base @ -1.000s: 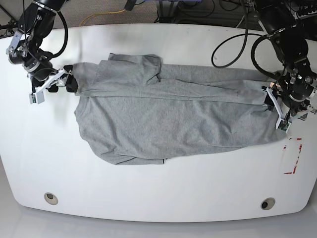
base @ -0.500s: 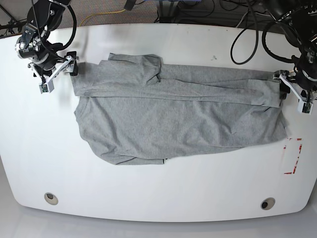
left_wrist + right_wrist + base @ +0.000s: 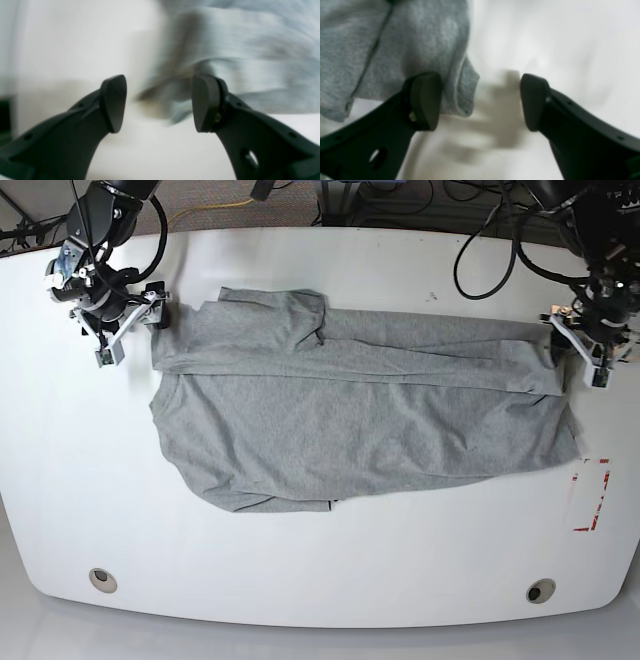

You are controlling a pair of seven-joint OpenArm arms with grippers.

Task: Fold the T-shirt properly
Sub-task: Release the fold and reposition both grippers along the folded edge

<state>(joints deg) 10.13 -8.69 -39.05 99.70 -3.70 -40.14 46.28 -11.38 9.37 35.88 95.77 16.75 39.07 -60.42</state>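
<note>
L. fingers (image 3: 159, 103) shifted toward 12 o'clock, parted; R. fingers (image 3: 481, 102) also open; T-shirt (image 3: 330, 430) ungripped, next fold presumably being set up.

The counter (image 3: 420, 565) is white, with a pale, smooth surface and rounded near corners in the base view. A grey T-shirt (image 3: 310, 430) lies directly on it, spread crosswise over the middle, its far part folded over in a long band. The cloth is uneven along its near edge, and a bare strip of counter runs in front of it. Two round fittings sit at the near side, one near each corner: a left-side fitting (image 3: 103, 580) and a right-side fitting (image 3: 541, 591). Red corner marks (image 3: 604, 480) are noted near the right edge, beside the cloth. Soft shadows fall on the surface in both wrist views.
</note>
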